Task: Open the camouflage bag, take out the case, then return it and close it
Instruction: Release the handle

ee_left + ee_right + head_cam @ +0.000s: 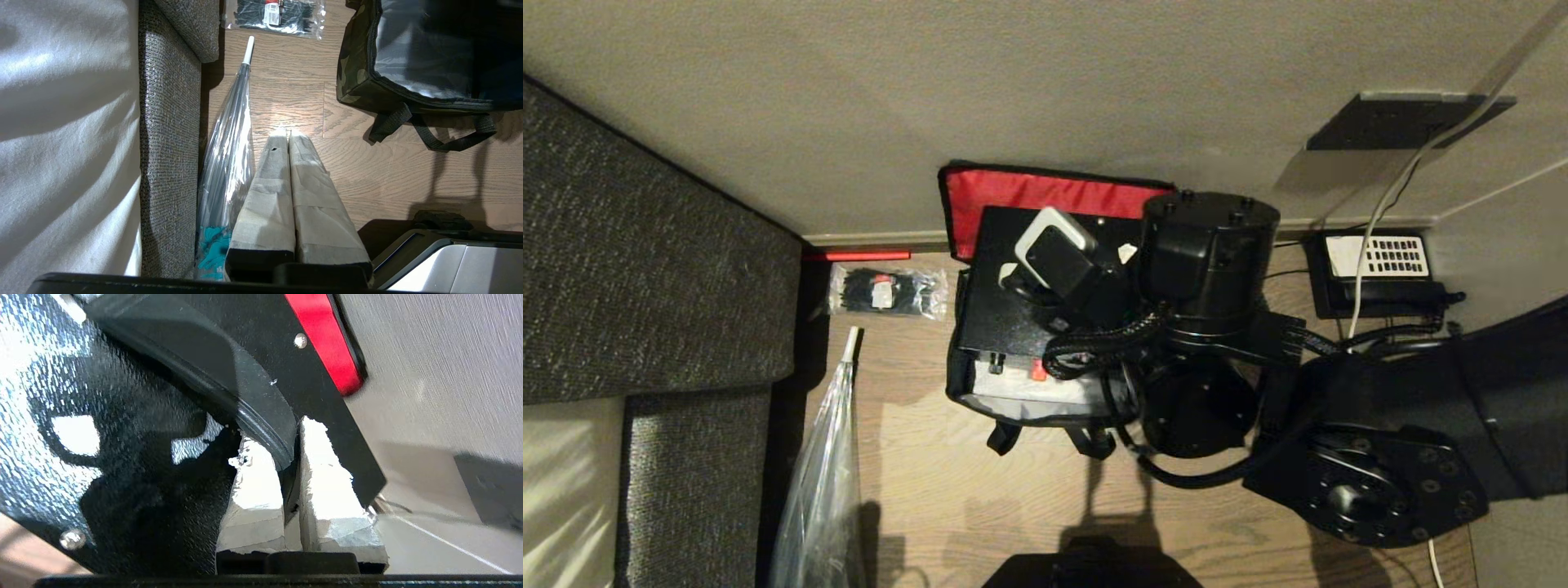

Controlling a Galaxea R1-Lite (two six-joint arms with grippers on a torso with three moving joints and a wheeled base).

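The camouflage bag (1033,402) stands open on the wood floor against the wall, its red lid lining (1045,193) leaning back. The case (990,314), flat, black and speckled, hangs tilted over the bag's mouth. My right gripper (280,437) is shut on a curved black handle at the case's edge (122,416); in the head view the wrist hides its fingers. The left gripper (288,133) is parked low over the floor, shut and empty, a little in front of the bag's camouflage side (354,83) and its strap handles (433,141).
A clear packet of black ties (886,291) lies left of the bag. A folded clear umbrella (825,457) leans by the grey sofa (645,261). A black telephone with white keypad (1380,273) and cables sit to the right, by the wall.
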